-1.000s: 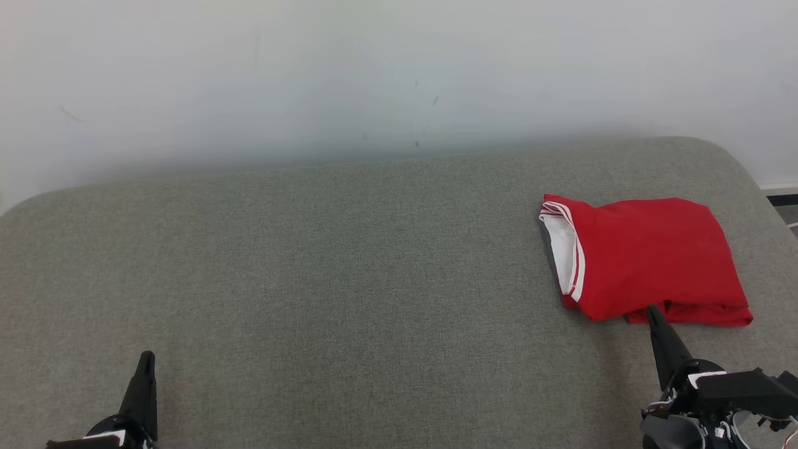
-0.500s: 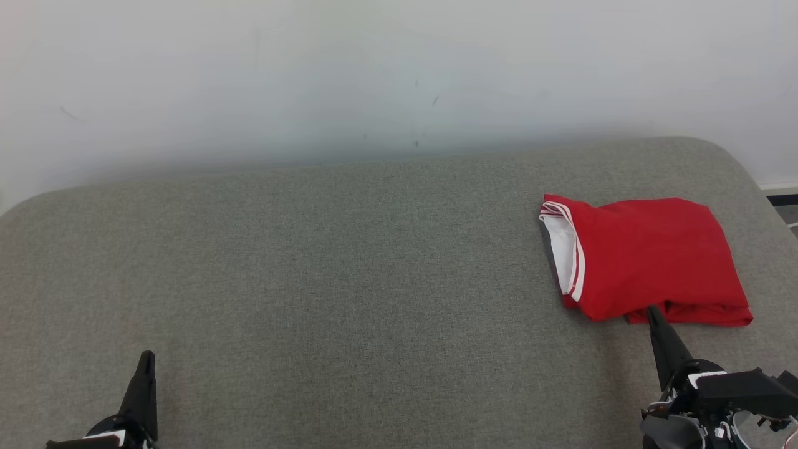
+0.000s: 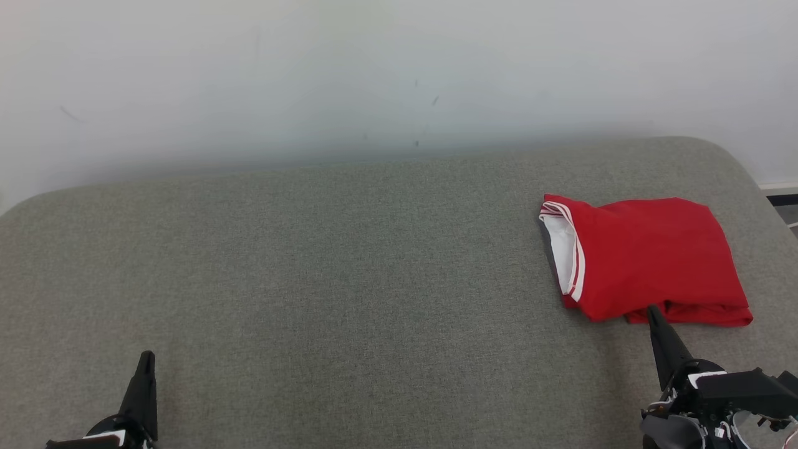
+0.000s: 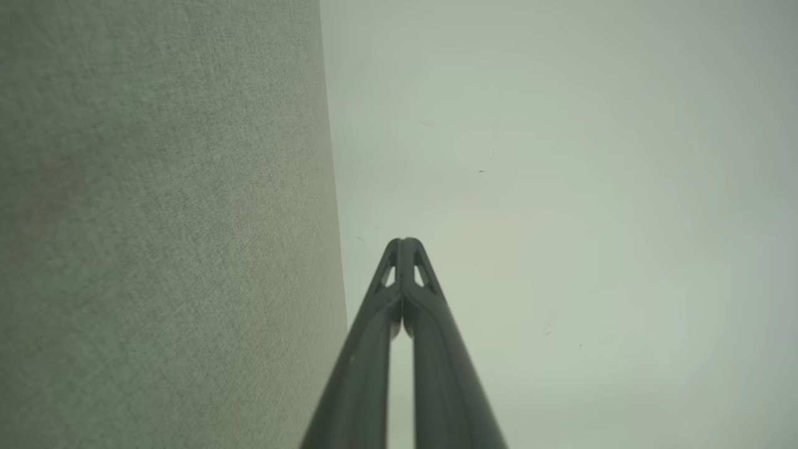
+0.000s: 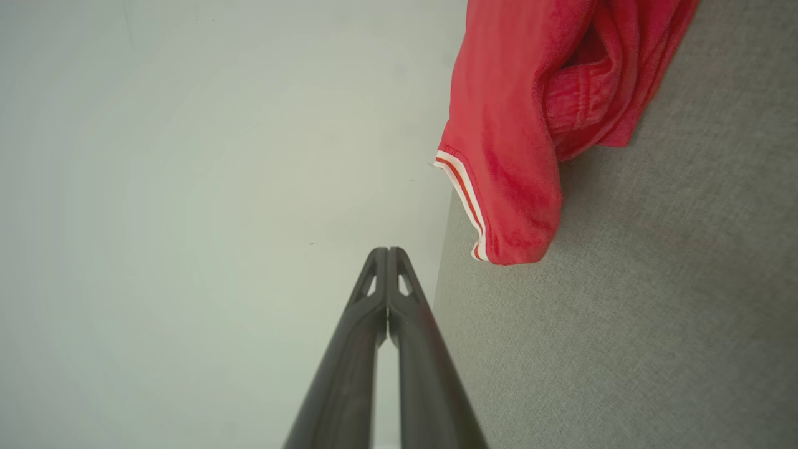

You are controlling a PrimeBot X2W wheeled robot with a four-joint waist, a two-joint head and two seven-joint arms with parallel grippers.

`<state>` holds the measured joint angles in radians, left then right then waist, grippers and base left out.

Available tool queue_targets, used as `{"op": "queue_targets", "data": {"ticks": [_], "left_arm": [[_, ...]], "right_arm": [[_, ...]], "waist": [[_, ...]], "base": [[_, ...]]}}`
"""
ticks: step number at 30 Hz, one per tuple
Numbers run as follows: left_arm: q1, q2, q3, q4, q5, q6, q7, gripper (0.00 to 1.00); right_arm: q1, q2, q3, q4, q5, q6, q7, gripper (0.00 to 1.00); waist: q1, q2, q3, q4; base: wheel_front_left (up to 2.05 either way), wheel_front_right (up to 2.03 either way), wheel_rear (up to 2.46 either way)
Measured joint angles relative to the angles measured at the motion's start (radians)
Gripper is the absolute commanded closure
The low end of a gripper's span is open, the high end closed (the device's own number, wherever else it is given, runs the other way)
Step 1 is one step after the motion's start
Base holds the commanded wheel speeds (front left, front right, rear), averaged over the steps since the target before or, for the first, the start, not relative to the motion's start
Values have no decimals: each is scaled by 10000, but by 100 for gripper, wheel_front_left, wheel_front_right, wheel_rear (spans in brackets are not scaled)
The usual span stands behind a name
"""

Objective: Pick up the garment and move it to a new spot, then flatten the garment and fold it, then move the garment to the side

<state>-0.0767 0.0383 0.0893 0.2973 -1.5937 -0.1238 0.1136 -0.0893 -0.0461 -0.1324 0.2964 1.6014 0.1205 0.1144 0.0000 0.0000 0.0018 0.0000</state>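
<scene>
a plain pale wall point(image 3: 399, 75) with a few faint scuffs runs behind a wide grey fabric-covered bench point(image 3: 349, 262) with rounded far corners. the far edge of the bench sits close against the wall. the red garment point(image 3: 654, 255) lies folded into a compact block close to the right edge of the bench, roughly midway between the far edge and the near side. its left end shows a white lining and red-and-white striped trim, and its near edge is slightly bunched, with a gathered band tucked under the top layer. from the garment across to the left edge, the grey cloth is bare and flat, a broad stretch of free room.

the left fingers point(image 3: 144, 386) rise by the near left corner, pressed together to a single point, holding nothing, well apart from the garment. the right fingers point(image 3: 664, 343) rise by the near right corner, likewise pressed together and holding nothing. their tip sits just at the garment's near edge as seen from the head, while the right wrist view shows a gap between them and the striped hem, so they are beside the cloth and not gripping it.
</scene>
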Motion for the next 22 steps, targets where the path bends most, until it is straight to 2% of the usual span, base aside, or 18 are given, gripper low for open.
{"op": "queue_targets", "data": {"ticks": [22], "left_arm": [[0,0,0,-2,0,0,0,100]], "right_arm": [[0,0,2,-4,0,0,0,100]], "waist": [[0,0,0,0]], "base": [[0,0,0]]}}
